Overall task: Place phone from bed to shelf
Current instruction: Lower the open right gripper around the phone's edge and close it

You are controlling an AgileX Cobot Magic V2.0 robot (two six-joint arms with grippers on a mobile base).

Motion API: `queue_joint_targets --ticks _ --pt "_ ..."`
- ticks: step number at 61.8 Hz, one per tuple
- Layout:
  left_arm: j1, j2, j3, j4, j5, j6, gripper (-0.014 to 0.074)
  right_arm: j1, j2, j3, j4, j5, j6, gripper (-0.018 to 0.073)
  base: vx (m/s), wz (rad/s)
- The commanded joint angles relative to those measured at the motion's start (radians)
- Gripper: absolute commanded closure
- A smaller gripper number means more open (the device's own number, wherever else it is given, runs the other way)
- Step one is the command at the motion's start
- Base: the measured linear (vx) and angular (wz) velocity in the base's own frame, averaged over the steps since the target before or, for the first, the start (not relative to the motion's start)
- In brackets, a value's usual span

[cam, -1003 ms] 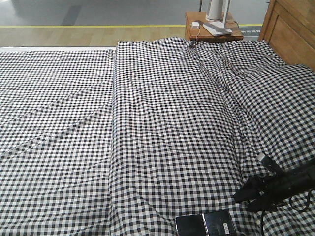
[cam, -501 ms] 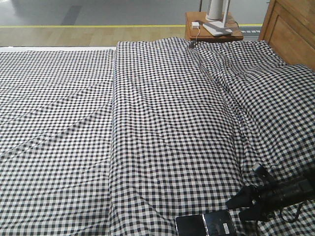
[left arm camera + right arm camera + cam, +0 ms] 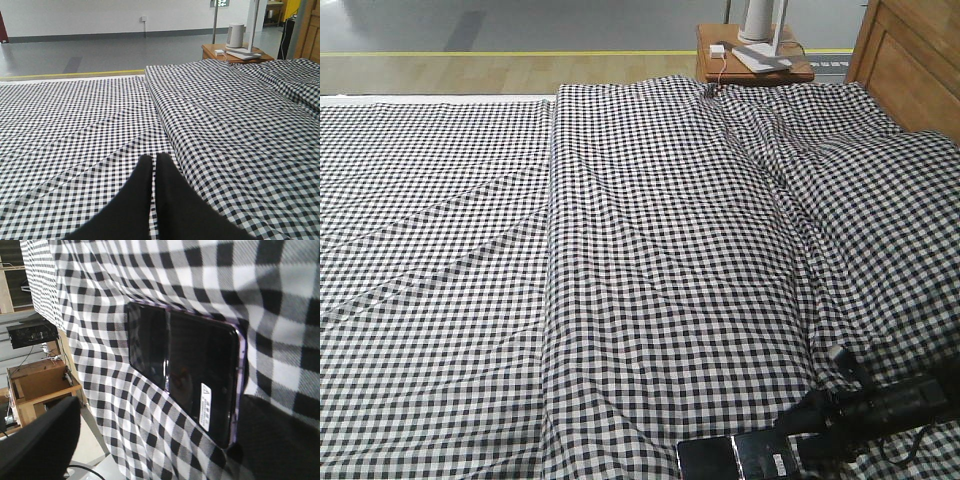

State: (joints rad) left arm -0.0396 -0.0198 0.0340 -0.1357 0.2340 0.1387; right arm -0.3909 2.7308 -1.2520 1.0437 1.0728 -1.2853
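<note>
Left gripper [image 3: 154, 164]: two matte black fingers pressed flat together, nothing between them. It hangs low over the bed [image 3: 650, 250], pointing along its length.

Bedding: soft black-and-white small-check gingham, rumpled, with long shallow creases and a raised fold running up the middle.

Phone [image 3: 735, 458]: lies flat on the gingham at the bed's near edge, bottom of the front view. It is a long, glossy black slab with a crease across the middle, a pinkish-purple rim and a white sticker [image 3: 206, 407] near its right end.

Right gripper [image 3: 792, 438]: black, fingers apart, empty. Its tips sit just beside the sticker end; contact cannot be told. The arm reaches in low from the right, nearly level with the bedding.

Far right: brown wooden headboard [image 3: 910, 70].
</note>
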Motion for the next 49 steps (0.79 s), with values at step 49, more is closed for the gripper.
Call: queue_joint_targets --ticks 49 --pt "0.001 -0.005 0.002 -0.01 -0.071 -0.004 0.0596 0.141 0.022 -0.007 0.111 0.054 -0.11 -0.0032 0.0 0.0"
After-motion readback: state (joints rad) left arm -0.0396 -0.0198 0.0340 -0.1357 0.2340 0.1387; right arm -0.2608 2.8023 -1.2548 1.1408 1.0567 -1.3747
